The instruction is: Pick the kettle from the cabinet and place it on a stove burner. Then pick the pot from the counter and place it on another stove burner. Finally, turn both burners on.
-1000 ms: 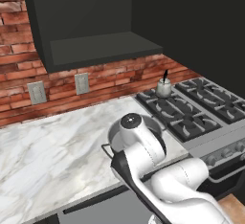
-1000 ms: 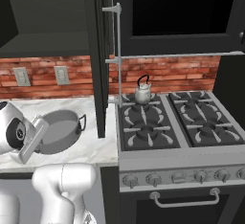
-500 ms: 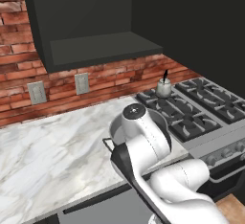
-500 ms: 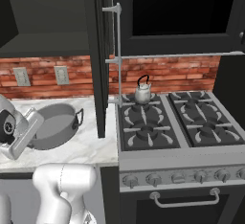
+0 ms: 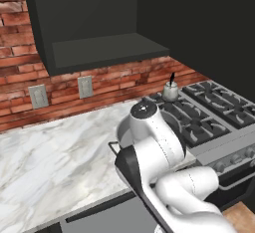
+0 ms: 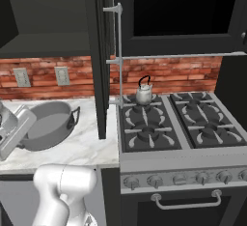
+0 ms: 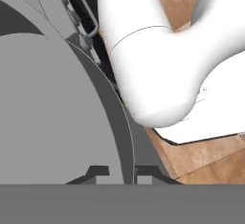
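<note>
- The pot (image 6: 48, 123) is being held a little above the marble surface (image 6: 87, 148), close to the surface's right edge where the stove (image 6: 178, 145) begins, with one dark loop handle (image 6: 75, 118) turned toward the stove.
- In the hand view, the pot's thin rim (image 7: 127, 137) is being pinched between the two dark fingertips of the gripper (image 7: 120, 173); the jaws are being held nearly pressed together on that rim, one tip inside the wall and one outside.
- In the left base view, the pot is being hidden almost wholly by the white arm (image 5: 154, 147); a dark loop handle (image 5: 113, 147) is being seen at the arm's left side.
- In the right base view, the hand (image 6: 14, 131) is being seen at the pot's left rim, near the picture's left edge.
- The kettle (image 6: 144, 93) is being carried upright by the rear left burner (image 6: 144, 99) of the stove, near the brick wall (image 6: 169, 73).
- The front left burner (image 6: 147, 135) and both right burners are being left bare under their grates.
- The front knobs (image 6: 178, 179) are being shown in a row along the stove's front panel; their setting cannot be told.
- The black cabinet (image 5: 94, 23), with its open niche, is being seen above the surface's back edge.
- Two wall outlets (image 5: 60, 91) are being seen on the brick below the cabinet.
</note>
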